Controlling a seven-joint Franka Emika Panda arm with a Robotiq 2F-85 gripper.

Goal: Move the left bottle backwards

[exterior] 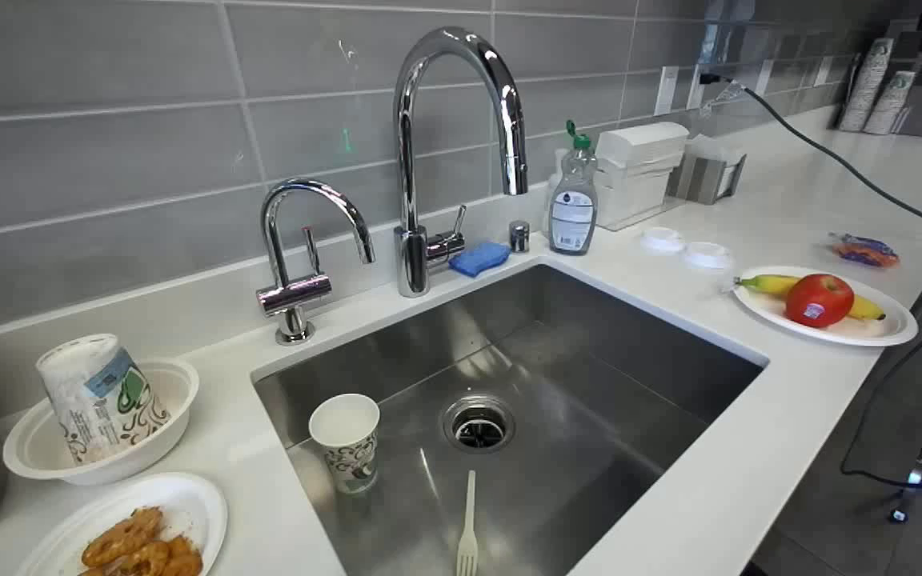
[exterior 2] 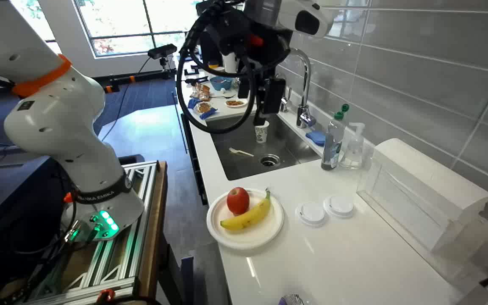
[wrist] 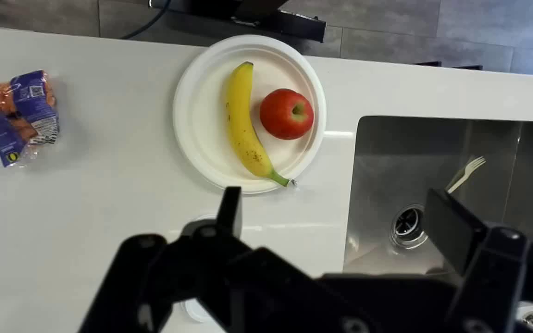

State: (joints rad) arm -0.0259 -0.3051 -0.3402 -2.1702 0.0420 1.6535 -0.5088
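Note:
The left bottle [exterior: 573,212] is a small clear bottle with bluish liquid, a label and an open green cap. It stands upright on the counter by a sink corner, near the tiled wall. It also shows in an exterior view [exterior 2: 332,146], beside a clear pump bottle [exterior 2: 354,148]. The bottle is out of view in the wrist view. My gripper [exterior 2: 264,106] hangs in the air above the counter and sink, apart from the bottle. In the wrist view, my gripper [wrist: 338,212] has its fingers wide apart with nothing between them. It is out of view in an exterior view.
The steel sink [exterior: 589,400] holds a paper cup [exterior: 349,448] and a fork [exterior: 469,520]. A tall faucet [exterior: 409,160], blue sponge [exterior: 479,258] and white towel box [exterior: 639,176] stand near the bottle. A plate [exterior 2: 216,237] with banana and apple and two white lids [exterior 2: 311,213] lie on the counter.

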